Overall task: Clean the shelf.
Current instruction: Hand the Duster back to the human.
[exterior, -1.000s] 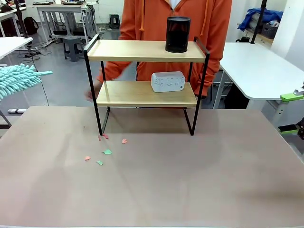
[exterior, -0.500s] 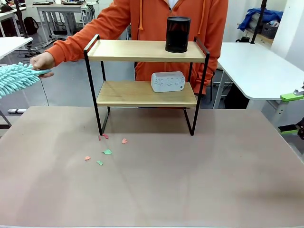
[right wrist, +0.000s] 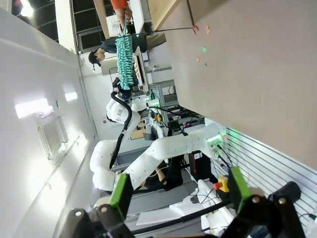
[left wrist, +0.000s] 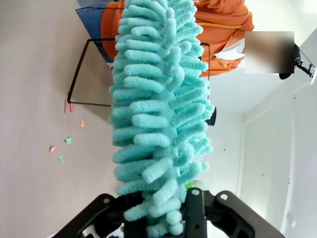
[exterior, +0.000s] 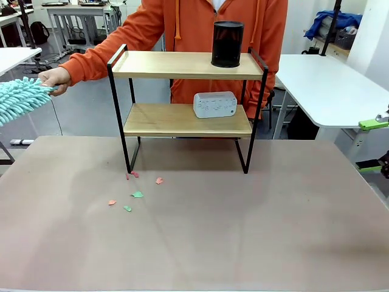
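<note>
The shelf point(exterior: 182, 65) stands mid-table, two wooden boards in a black frame point(left wrist: 78, 71). A teal fluffy duster point(exterior: 21, 100) comes in from the left edge. My left gripper point(left wrist: 158, 218) is opening around the duster's point(left wrist: 158, 109) base, and the fluff hides the pads. A person's hand point(exterior: 53, 79), in an orange sleeve, grips the duster's far tip. My right gripper point(right wrist: 178, 188) stands open and empty off the table's right side point(exterior: 369, 144). From there the duster point(right wrist: 124, 54) shows far off.
A black cylinder point(exterior: 227, 44) sits on the top board and a white box point(exterior: 214, 104) on the lower one. Several pink and green paper scraps point(exterior: 137, 194) lie on the brown table point(exterior: 243, 243) around the shelf's left front leg. A white table point(exterior: 328, 85) stands at the right.
The person's hand has come up from beside the lower board to the duster's tip and taken hold of it. The duster has risen slightly. The right gripper has not moved.
</note>
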Robot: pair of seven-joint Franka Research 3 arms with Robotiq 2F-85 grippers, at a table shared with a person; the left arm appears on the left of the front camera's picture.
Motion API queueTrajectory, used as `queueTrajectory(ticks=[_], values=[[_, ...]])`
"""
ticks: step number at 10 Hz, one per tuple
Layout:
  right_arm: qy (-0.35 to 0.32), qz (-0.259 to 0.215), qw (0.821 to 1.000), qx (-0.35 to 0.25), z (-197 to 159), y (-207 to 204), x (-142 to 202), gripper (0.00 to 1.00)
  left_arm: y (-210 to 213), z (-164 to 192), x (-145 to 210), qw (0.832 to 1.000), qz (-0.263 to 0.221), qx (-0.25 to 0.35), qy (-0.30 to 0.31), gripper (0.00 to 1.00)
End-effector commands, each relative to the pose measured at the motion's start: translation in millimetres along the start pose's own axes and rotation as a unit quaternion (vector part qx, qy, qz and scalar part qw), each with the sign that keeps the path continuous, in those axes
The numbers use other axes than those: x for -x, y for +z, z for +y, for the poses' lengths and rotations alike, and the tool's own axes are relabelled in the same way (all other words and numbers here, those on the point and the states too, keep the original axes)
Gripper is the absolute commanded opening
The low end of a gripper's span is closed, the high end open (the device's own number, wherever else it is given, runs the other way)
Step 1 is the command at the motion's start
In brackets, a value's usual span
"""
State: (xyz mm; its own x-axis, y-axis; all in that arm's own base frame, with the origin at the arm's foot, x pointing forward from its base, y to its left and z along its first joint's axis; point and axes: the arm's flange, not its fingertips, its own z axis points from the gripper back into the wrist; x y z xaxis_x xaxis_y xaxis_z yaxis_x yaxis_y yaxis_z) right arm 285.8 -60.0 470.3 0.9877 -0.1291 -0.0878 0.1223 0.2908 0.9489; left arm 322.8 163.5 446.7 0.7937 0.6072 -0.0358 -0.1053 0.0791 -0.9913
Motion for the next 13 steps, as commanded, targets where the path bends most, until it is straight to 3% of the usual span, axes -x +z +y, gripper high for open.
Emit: queueTrajectory(ticks=[1, 2, 3, 4, 5, 7, 8, 9, 10, 13], values=[[-0.007, -0.008, 1.0, -0.005, 3.5, -1.2, 0.0, 1.0, -7.9, -3.6, 3.5, 1.0, 0.017, -0.007, -0.01, 0.89], [-0.007, -0.008, 1.0, -0.005, 3.5, -1.2, 0.0, 1.0, -10.6, -6.5, 4.3, 1.0, 0.013, -0.008, -0.013, 1.0], [-0.007, -0.008, 1.0, -0.005, 3.5, -1.2, 0.0, 1.0, -11.2, -9.1, 5.9, 1.0, 0.018, -0.009, -0.018, 0.9], [-0.007, -0.008, 1.0, -0.005, 3.5, -1.2, 0.0, 1.0, -9.5, -9.7, 8.3, 1.0, 0.021, -0.005, -0.02, 1.0], [-0.007, -0.008, 1.0, -0.005, 3.5, -1.2, 0.0, 1.0, -8.5, -8.6, 11.1, 0.999, 0.024, -0.007, -0.023, 1.0], [-0.007, -0.008, 1.0, -0.005, 3.5, -1.2, 0.0, 1.0, -18.4, 14.0, 15.0, 0.996, 0.073, -0.041, -0.024, 1.0], [-0.007, -0.008, 1.0, -0.005, 3.5, -1.2, 0.0, 1.0, -29.5, 28.2, 19.6, 0.99, 0.126, -0.057, -0.025, 1.0], [-0.007, -0.008, 1.0, -0.005, 3.5, -1.2, 0.0, 1.0, -46.6, 39.5, 28.7, 0.978, 0.196, -0.059, -0.033, 1.0], [-0.007, -0.008, 1.0, -0.005, 3.5, -1.2, 0.0, 1.0, -73.2, 49.2, 45.9, 0.953, 0.299, -0.044, -0.026, 1.0], [-0.007, -0.008, 1.0, -0.005, 3.5, -1.2, 0.0, 1.0, -134.1, 81.6, 81.5, 0.888, 0.448, -0.104, 0.001, 1.0]])
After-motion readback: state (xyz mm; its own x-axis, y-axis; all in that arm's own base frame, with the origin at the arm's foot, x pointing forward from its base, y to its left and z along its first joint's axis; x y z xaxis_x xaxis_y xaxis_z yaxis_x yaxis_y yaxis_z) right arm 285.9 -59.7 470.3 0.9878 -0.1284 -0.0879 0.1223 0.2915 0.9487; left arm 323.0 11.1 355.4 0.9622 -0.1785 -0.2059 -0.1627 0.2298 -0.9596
